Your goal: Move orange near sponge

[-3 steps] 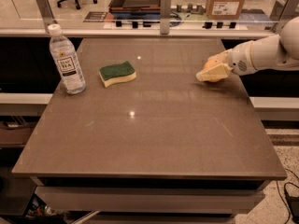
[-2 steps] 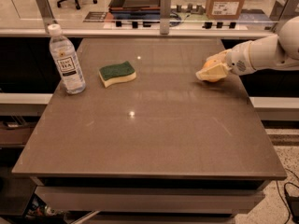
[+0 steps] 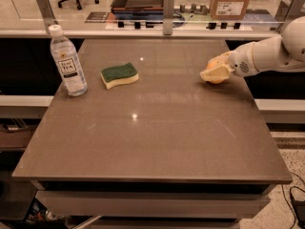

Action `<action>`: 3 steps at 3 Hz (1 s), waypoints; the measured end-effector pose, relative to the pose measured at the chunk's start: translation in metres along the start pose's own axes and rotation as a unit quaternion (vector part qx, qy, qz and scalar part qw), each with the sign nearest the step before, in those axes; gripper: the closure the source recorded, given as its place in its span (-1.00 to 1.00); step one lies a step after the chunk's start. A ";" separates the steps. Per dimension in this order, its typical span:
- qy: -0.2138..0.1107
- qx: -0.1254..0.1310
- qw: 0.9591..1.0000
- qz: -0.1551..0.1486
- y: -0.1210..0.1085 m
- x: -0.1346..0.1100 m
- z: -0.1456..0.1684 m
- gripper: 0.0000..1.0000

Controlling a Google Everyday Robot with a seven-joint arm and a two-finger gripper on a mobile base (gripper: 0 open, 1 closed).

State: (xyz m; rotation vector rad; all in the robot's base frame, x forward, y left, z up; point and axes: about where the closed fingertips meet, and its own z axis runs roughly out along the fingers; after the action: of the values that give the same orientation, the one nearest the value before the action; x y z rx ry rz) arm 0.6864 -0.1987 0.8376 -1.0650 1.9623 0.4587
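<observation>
The orange (image 3: 215, 79) sits at the right side of the table, mostly covered by my gripper (image 3: 216, 70). The gripper reaches in from the right on a white arm, its cream fingers (image 3: 213, 72) closed around the orange at table height. Only slivers of orange skin show above and below the fingers. The sponge (image 3: 119, 75), dark green on top with a pale yellow body, lies flat at the table's back left, well apart from the orange and the gripper.
A clear water bottle (image 3: 68, 63) with a white cap stands upright at the left edge, left of the sponge. The brown table (image 3: 152, 137) drops off at the front and right edges. A glass rail with metal posts (image 3: 167, 6) runs behind it.
</observation>
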 end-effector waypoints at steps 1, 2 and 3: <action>0.000 0.000 1.000 0.000 0.000 -0.001 0.000 1.00; 0.000 0.000 1.000 0.000 0.000 -0.001 -0.001 1.00; 0.000 0.000 1.000 0.000 0.000 -0.002 -0.001 1.00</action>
State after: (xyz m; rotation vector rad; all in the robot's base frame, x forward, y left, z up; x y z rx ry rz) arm 0.6863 -0.1982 0.8396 -1.0656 1.9619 0.4594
